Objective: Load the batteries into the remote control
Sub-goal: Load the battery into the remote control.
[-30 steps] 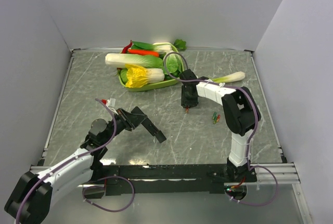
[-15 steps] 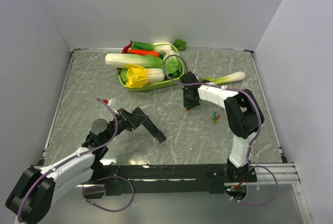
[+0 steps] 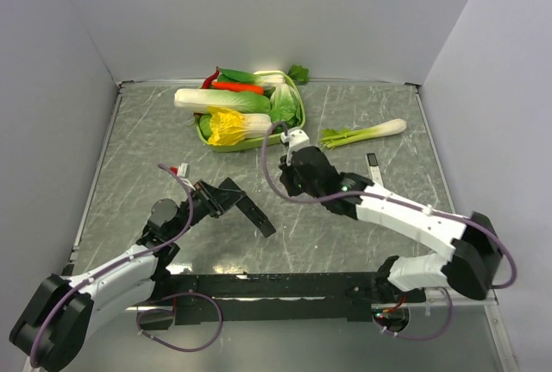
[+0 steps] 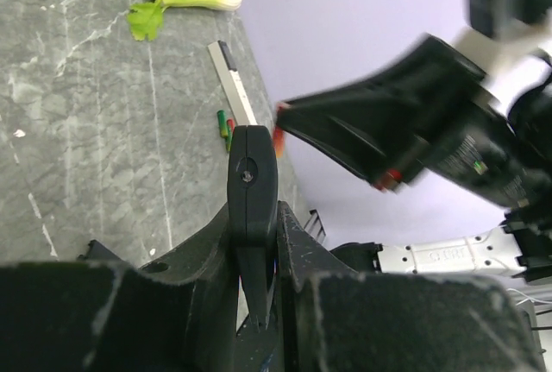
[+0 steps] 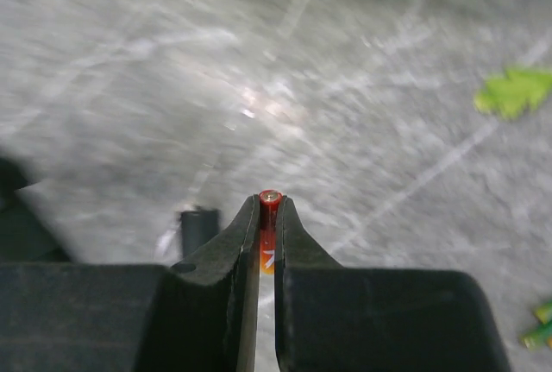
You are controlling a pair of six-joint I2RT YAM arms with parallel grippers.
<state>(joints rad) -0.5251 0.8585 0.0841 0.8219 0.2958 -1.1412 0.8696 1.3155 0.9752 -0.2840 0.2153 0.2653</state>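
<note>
My left gripper [image 3: 233, 200] is shut on the black remote control [image 3: 252, 214], which sticks out toward the table's middle; in the left wrist view the remote [image 4: 252, 178] stands edge-on between my fingers [image 4: 297, 242]. My right gripper [image 3: 286, 180] is shut on a red/orange battery [image 5: 270, 217], end-on at the fingertips [image 5: 268, 206], and hovers just right of the remote's far end. It shows blurred in the left wrist view [image 4: 371, 139]. Two loose batteries, green and red [image 4: 224, 124], lie on the table; they also show in the right wrist view [image 5: 539, 327]. The top view hides them behind my right arm.
A slim white device with a dark end [image 3: 373, 167] lies at the right, with celery [image 3: 362, 133] behind it. A green tray of vegetables [image 3: 246, 117] stands at the back. White walls close the table on three sides.
My right arm has risen from near the table's middle and moved slightly to the left, carrying the red battery toward the remote's end. The left arm and remote have not moved.
</note>
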